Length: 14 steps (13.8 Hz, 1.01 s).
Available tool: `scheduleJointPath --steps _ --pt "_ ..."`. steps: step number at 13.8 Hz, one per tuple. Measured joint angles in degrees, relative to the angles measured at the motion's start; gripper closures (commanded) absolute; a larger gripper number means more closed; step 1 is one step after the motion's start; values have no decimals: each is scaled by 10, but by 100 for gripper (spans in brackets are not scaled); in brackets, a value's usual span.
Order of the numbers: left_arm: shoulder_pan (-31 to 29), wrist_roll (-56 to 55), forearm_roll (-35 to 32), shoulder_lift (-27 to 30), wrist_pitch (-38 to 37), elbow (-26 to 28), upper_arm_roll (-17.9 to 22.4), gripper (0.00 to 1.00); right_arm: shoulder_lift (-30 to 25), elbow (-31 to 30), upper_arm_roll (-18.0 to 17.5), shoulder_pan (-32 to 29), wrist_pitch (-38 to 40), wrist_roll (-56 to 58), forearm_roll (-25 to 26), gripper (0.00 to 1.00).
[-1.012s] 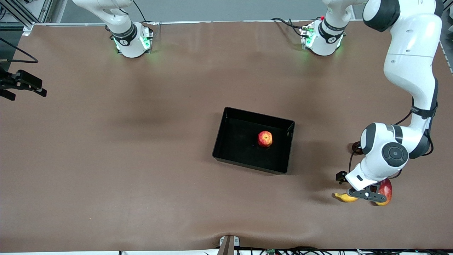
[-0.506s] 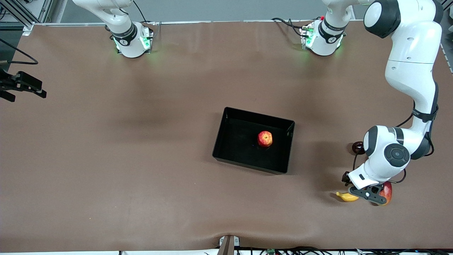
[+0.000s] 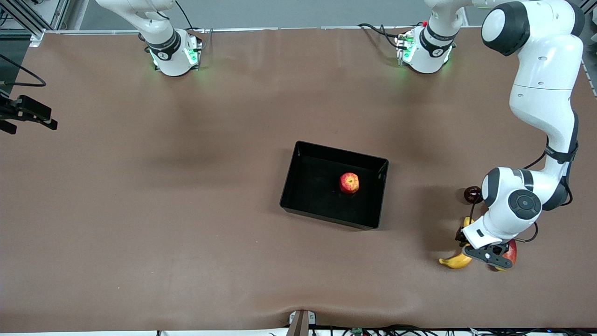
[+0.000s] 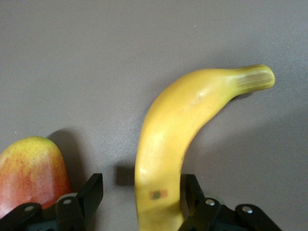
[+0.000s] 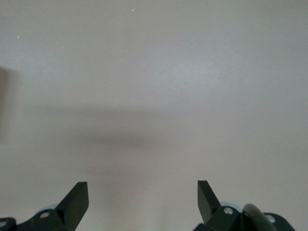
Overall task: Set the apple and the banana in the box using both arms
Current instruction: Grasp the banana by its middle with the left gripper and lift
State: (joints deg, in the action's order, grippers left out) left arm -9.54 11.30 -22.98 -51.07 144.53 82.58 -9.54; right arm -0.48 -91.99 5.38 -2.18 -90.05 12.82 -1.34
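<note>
Banana (image 3: 454, 262) shows more of itself than half a second back, since the left end effector (image 3: 485, 255) has slid down low around it at the left arm's end of the tabletop (image 3: 186, 210). Left wrist view shows its fingers (image 4: 91, 192) spread either side of the banana (image 4: 178, 144), not pinching, with a red-yellow mango-like fruit (image 4: 29, 168) just beside. Apple (image 3: 349, 182) sits in the box (image 3: 298, 182). Right end effector (image 5: 142, 199) waits wide open over bare tabletop.

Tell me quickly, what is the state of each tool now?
Left tool: open, fingers on either side of the banana, not shut on it.
Right tool: open, empty, waiting over bare table.
</note>
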Motion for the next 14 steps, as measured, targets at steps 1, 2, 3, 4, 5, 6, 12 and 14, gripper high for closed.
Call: scheduleJointPath --steps 1,2,3,4,5,6,12,14 --pt "0 0 0 0 0 0 0 61 1 0 -1 0 0 0 0 0" --pt "0 0 0 -1 0 0 -1 83 1 0 -1 0 0 0 0 0" --pt "1 0 0 0 1 0 -1 100 2 0 -1 0 0 0 0 0" --pt "3 0 0 0 3 -2 -2 100 3 0 -1 0 0 0 0 0" --pt "4 0 0 0 4 -4 -2 100 3 0 -1 0 0 0 0 0" --pt "4 0 0 1 5 -6 -4 100 3 0 -1 0 0 0 0 0" --pt "9 -2 0 54 -68 -16 -56 100 4 0 -2 -1 -1 0 0 0" --pt "11 -29 0 87 -127 -16 -88 100 4 0 -3 -1 0 0 0 0"
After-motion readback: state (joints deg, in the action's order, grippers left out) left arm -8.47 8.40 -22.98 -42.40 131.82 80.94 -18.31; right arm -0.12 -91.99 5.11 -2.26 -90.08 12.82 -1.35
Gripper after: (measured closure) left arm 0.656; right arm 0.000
